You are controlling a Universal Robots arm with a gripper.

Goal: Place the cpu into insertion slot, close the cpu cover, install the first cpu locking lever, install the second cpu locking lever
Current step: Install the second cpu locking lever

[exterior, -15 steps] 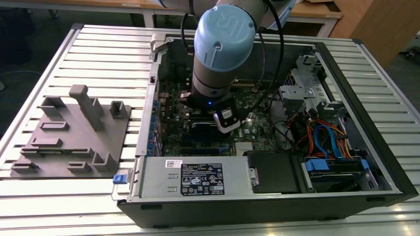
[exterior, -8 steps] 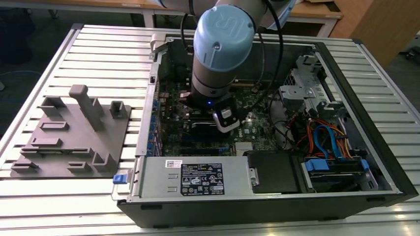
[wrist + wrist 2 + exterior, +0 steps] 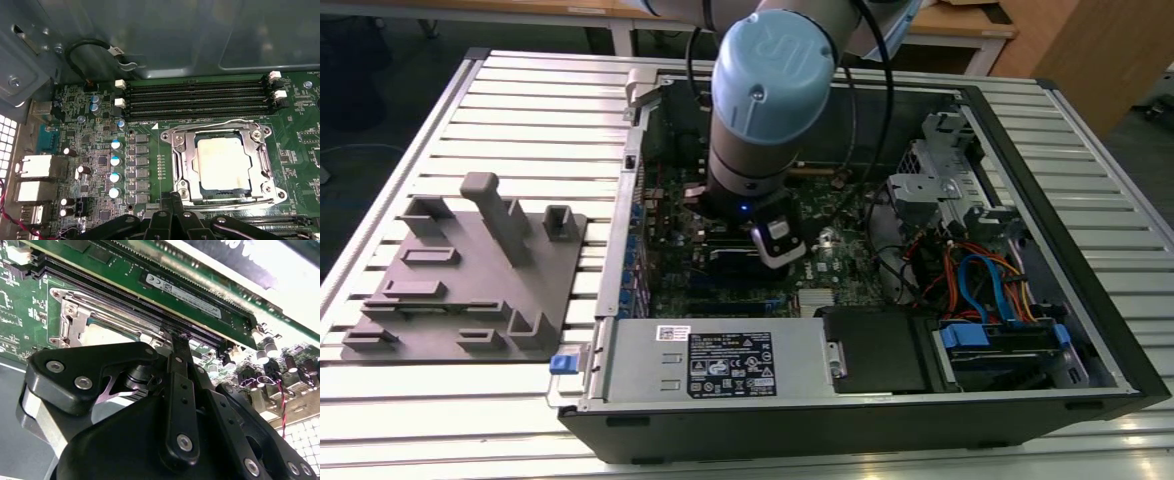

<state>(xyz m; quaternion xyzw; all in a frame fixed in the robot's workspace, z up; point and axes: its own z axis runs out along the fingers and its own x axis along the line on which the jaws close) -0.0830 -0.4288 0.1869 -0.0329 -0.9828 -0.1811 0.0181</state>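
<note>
In the exterior view, the arm reaches down into the open computer case (image 3: 1067, 250), which lies on its side on a slatted metal table (image 3: 480, 100), so that the motherboard faces up and the work can be done from above. The gripper (image 3: 778, 250) hangs low over the green board, and beside the case a grey moulded fixture (image 3: 467, 275) holds blocky nests for parts.

In the second wrist view, the gripper (image 3: 182, 347) shows its black, matte linkage with bright screw heads; its slim fingers (image 3: 181, 360) are drawn together to a narrow tip and clasp nothing. The tip sits just beside the silver stamped cpu cover (image 3: 75, 320).

In the first wrist view, the cpu (image 3: 223, 161), flat and dull silver-tan, lies seated in the insertion slot (image 3: 220, 192). The cpu cover (image 3: 182, 155) frames it, apparently down, its middle cut-out letting the chip top show. Thin wire levers run along the frame; whether they are latched I cannot tell. The long black memory slots (image 3: 197, 97) lie just beyond the socket.
</note>
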